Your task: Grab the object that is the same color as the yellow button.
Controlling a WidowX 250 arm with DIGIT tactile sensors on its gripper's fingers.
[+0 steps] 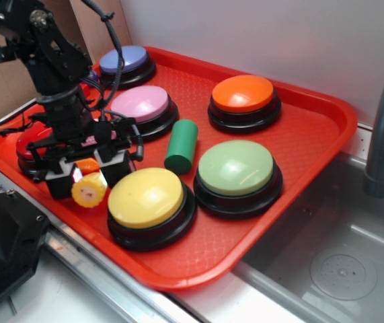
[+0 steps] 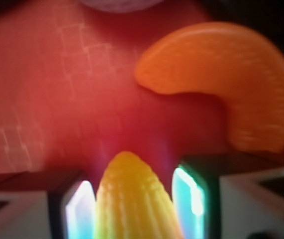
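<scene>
Corn cob piece [image 2: 132, 199]: sits between the two gripper [image 1: 87, 176] pads at the near edge of the red tray [image 1: 313, 134], just beside the yellow button [image 1: 146, 196]
Gripper: closed on the corn cob piece, or nearly; contact looks made
Progress: grasp seems achieved, lifting apparently left
Orange segment [image 2: 221, 74]: just beyond, untouched
Green cylinder [image 1: 181, 146]: farther back, among the other buttons

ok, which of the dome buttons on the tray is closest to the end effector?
The yellow button, just right of the gripper fingers. The red button comes next; the pink, blue, orange and green ones lie farther off.
</scene>
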